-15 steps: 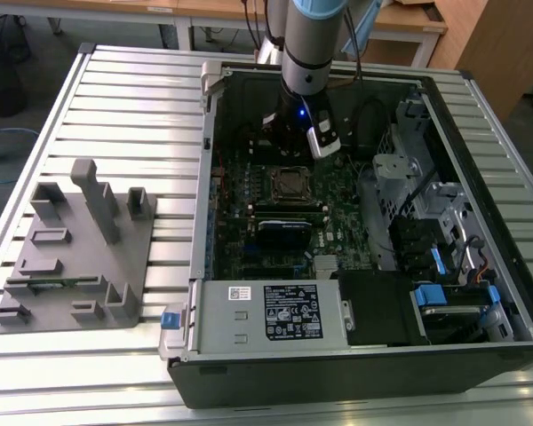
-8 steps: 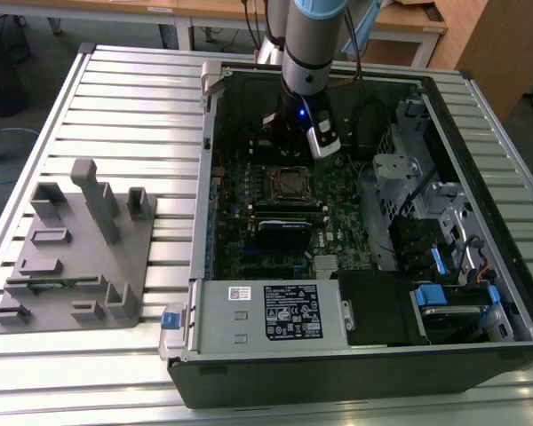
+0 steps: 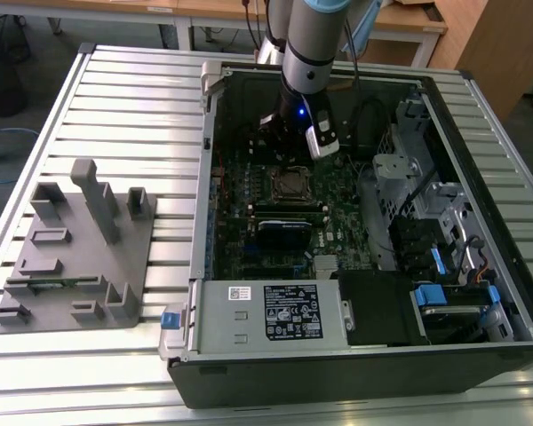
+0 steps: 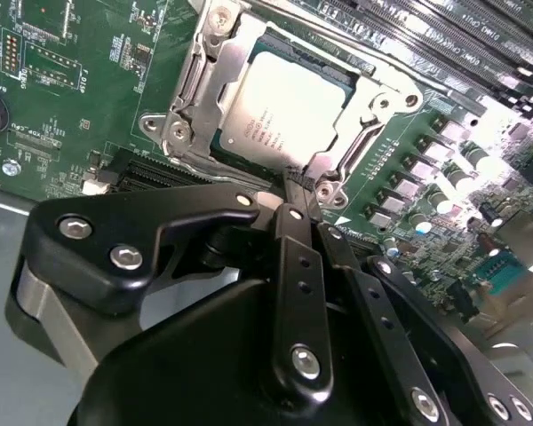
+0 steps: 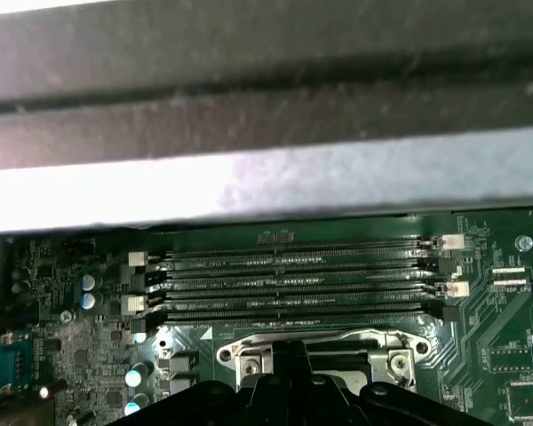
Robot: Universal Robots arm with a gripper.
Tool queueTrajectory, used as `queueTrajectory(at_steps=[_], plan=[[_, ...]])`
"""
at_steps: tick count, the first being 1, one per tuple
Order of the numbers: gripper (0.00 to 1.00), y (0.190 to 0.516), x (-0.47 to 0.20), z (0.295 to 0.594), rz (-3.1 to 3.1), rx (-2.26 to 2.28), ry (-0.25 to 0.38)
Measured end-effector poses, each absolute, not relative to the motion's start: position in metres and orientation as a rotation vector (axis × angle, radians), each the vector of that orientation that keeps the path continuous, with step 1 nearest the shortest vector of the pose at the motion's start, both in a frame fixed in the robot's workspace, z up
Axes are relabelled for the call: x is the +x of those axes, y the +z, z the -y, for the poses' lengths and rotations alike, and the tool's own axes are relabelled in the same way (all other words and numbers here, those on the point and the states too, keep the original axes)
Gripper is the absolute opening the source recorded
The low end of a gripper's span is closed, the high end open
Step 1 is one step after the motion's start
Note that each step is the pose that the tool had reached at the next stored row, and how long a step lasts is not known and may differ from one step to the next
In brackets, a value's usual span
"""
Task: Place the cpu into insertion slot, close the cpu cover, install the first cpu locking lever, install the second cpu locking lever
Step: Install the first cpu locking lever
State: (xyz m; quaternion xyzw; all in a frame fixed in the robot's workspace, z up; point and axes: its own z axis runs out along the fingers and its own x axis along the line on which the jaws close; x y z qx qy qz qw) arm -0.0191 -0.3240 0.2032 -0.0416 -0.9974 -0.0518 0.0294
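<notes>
The cpu (image 4: pixel 284 102) lies flat in the insertion slot, its pale metal top facing up; it also shows on the green board in the exterior view (image 3: pixel 290 184). Of the slot I see only a dark rim (image 4: pixel 234 156). The silver cpu cover (image 4: pixel 188 84) lies down around the chip, framing it. My black gripper (image 4: pixel 295 185) is shut, its tips together at the socket's edge beside a cover screw. In the exterior view the gripper (image 3: pixel 284 153) hangs just behind the socket, inside the case. How the locking levers stand I cannot tell.
Long black memory slots (image 5: pixel 293 284) run beside the socket frame (image 5: pixel 249 357). A grey power supply box (image 3: pixel 266 311) sits at the case front, a drive cage (image 3: pixel 426 213) at the exterior view's right, and a grey fixture (image 3: pixel 71 257) outside on the slatted table.
</notes>
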Motion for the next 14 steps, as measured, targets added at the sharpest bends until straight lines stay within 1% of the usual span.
queueTrajectory(at_steps=[14], plan=[[0.11, 0.208, -0.019, 0.3239, 3.076, -0.128, -0.158]])
